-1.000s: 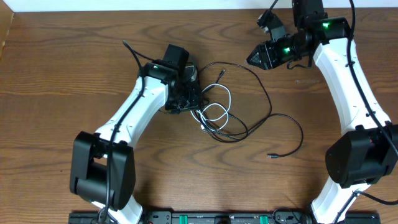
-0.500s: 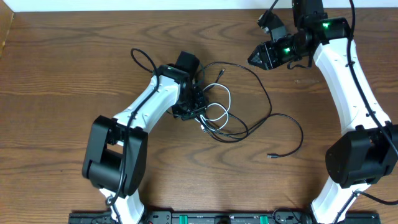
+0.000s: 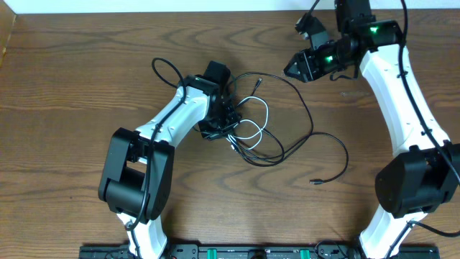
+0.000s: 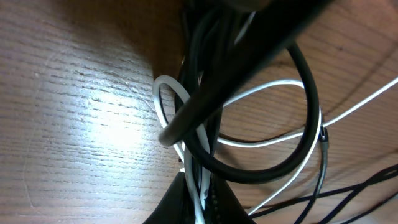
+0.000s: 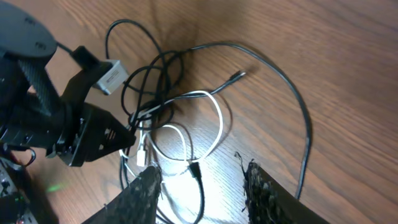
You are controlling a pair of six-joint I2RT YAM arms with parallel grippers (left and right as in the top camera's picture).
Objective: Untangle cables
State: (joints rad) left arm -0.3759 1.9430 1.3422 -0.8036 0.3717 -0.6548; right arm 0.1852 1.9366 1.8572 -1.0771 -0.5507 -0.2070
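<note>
From above: the cables (image 3: 251, 137) lie mid-surface (image 3: 72, 86), spread longest from left to right, bare wood all round. Left wrist: my left claw (image 4: 191, 200) is squeezed tight on them. Right wrist: my right claw (image 5: 200, 173) hangs apart, holding nothing.

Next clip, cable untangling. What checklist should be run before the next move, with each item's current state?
1. Left end effector shut on the cables at the tangle: ok.
2. Which strands it pinches: cannot tell.
3. Right end effector open, empty: ok.
4. Right end effector apart from the cables: ok.
5. White cable free of the black loops: not ok.
6. Loose plug end lying apart on the table: ok.
</note>
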